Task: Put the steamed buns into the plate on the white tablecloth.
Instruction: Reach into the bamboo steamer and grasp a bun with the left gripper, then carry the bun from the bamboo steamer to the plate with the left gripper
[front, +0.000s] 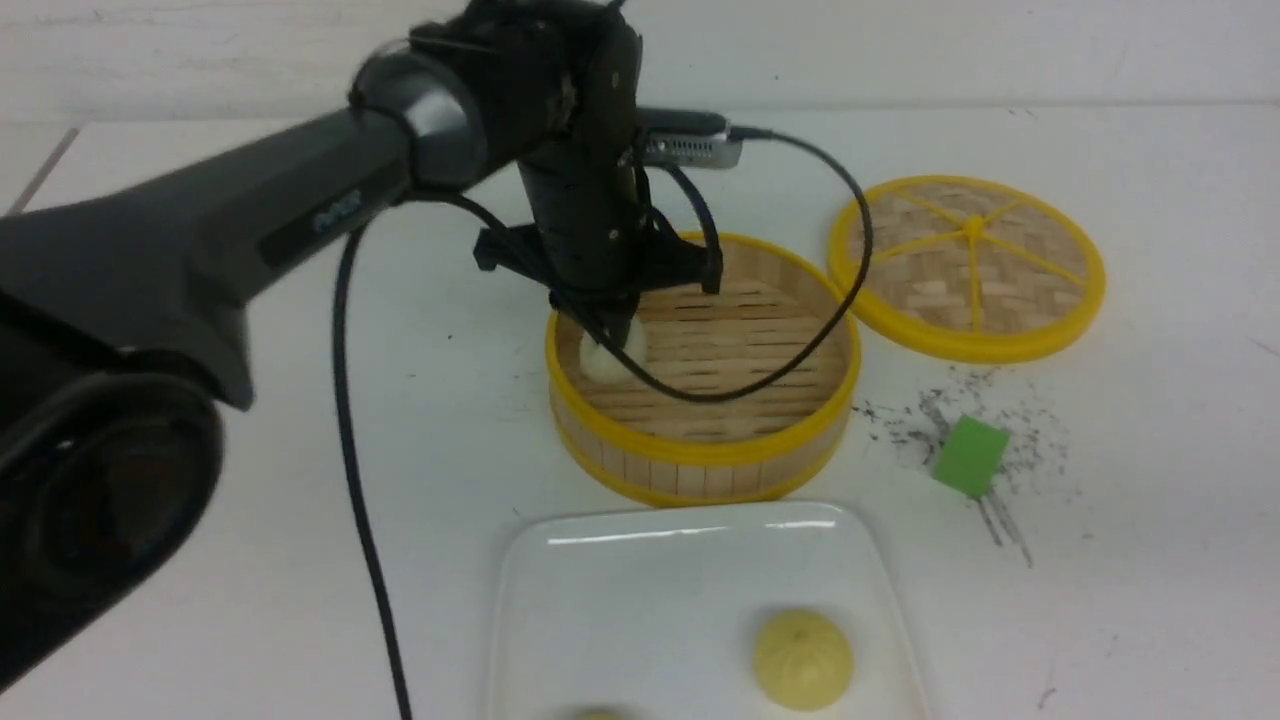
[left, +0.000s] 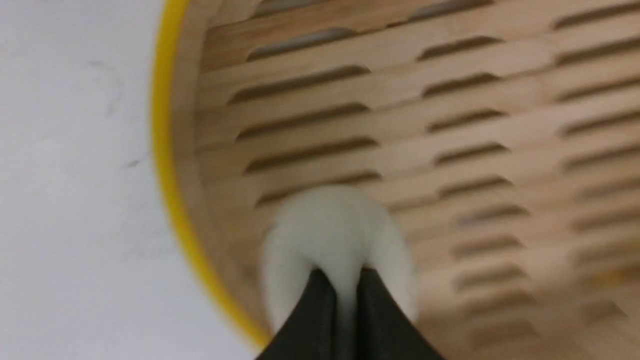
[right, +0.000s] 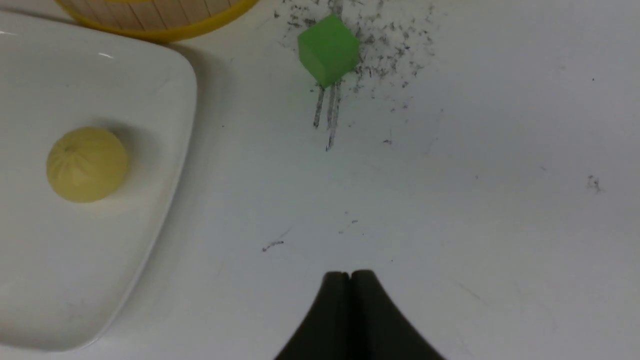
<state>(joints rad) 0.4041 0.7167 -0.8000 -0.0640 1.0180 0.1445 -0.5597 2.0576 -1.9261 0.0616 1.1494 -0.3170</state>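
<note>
Left wrist view: left tool (left: 345, 276) clamps the off-white bun (left: 332, 225) inside the steamer (left: 164, 150); right tool (right: 350, 274) pinched together, empty.

White tablecloth (front: 1150, 560), bearing plate (front: 600, 600), bamboo steamer (front: 700, 455), woven lid (front: 966, 266), green cube (front: 969, 456)

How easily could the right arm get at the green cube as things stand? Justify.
Probably easily: the right hand is shut over the white tablecloth, and nothing lies between it and the green cube.
</note>
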